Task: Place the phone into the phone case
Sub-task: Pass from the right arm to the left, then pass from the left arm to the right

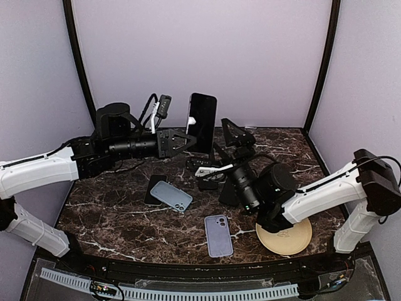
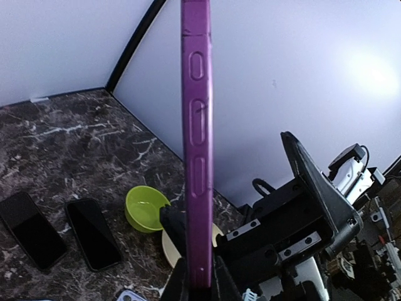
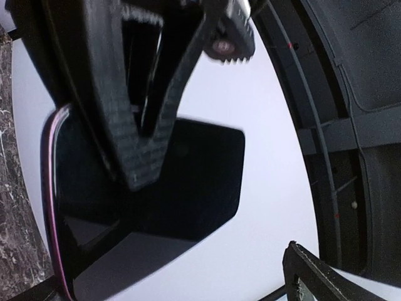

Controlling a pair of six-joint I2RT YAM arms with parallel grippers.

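My left gripper (image 1: 190,142) is shut on the lower end of a purple phone case (image 2: 197,132) and holds it upright above the back of the table. In the top view it shows as a black slab (image 1: 202,122). In the right wrist view a black phone (image 3: 188,182) lies in the case, with the purple rim (image 3: 49,207) along its left edge. My right gripper (image 1: 237,133) is open just right of the phone. A finger of my left gripper crosses in front of the screen; one of the right gripper's fingers is far off at the lower right.
A blue case (image 1: 172,195) lies on the marble table over a black phone (image 1: 152,188). A lilac case (image 1: 218,235) lies near the front, and a tan plate (image 1: 294,239) under the right arm. The left wrist view shows a green bowl (image 2: 145,208) and two black phones (image 2: 94,233).
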